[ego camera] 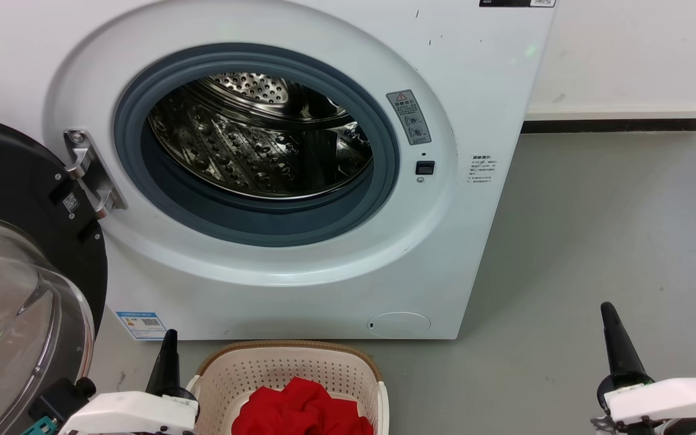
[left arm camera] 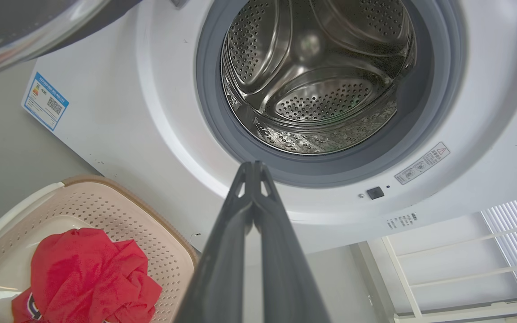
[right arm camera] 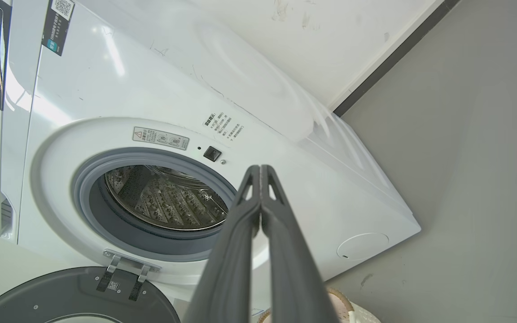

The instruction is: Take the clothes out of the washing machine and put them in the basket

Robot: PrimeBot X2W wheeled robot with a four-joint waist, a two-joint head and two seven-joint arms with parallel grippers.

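At the left, the glass door (ego camera: 16,290) stands wide on its hinge, out of the way so the porthole is free to reach through. Just right of it, the left gripper (left arm camera: 253,167) points toward the machine, its two dark fingers pressed together with nothing between them.

The basket (ego camera: 287,348) sits on the floor just in front of the washing machine (ego camera: 299,290), below the porthole, probably so that a garment needs only a short drop. The clothes (ego camera: 302,411) lie in it as a crumpled red heap, with a scrap of dark-and-white print at the edge in the left wrist view. The drum (ego camera: 251,157) shows bare perforated steel and no red in the part that can be seen, so the task looks done or nearly so.

Well to the right, the right gripper (right arm camera: 260,168) hangs over bare floor, its fingers likewise closed on nothing.

The floor (ego camera: 596,241) is smooth grey, lightly scuffed. At the far right it meets a white wall (ego camera: 626,54) along a dark skirting strip (ego camera: 614,125).
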